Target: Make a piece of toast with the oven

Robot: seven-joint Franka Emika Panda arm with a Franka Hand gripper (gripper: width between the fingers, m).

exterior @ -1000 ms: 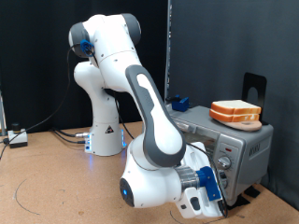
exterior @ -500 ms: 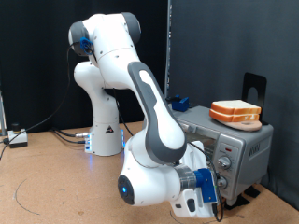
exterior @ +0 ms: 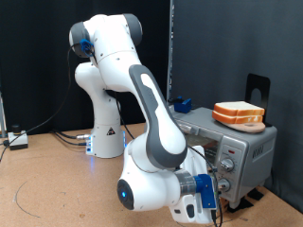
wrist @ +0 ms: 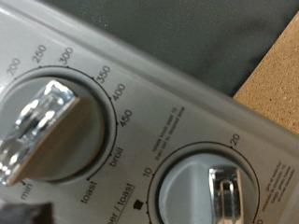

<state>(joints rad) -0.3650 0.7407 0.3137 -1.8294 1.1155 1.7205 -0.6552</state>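
While the gripper [exterior: 216,192] sits low against the boxy silver oven [exterior: 248,144], its fingers' spread is unclear; ridged chrome knobs [wrist: 39,119] lie just ahead.

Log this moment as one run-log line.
hand: low, at silver-grey toaster oven's round knobs | tan bread slices: stacked on oven top

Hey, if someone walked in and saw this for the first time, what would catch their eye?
The big white robot arm fills the middle of the exterior view, bent low with its hand at the silver oven on that view's right. Bread slices sit stacked on the oven's top. The wrist view shows its round knobs close up; the gripper is hidden.
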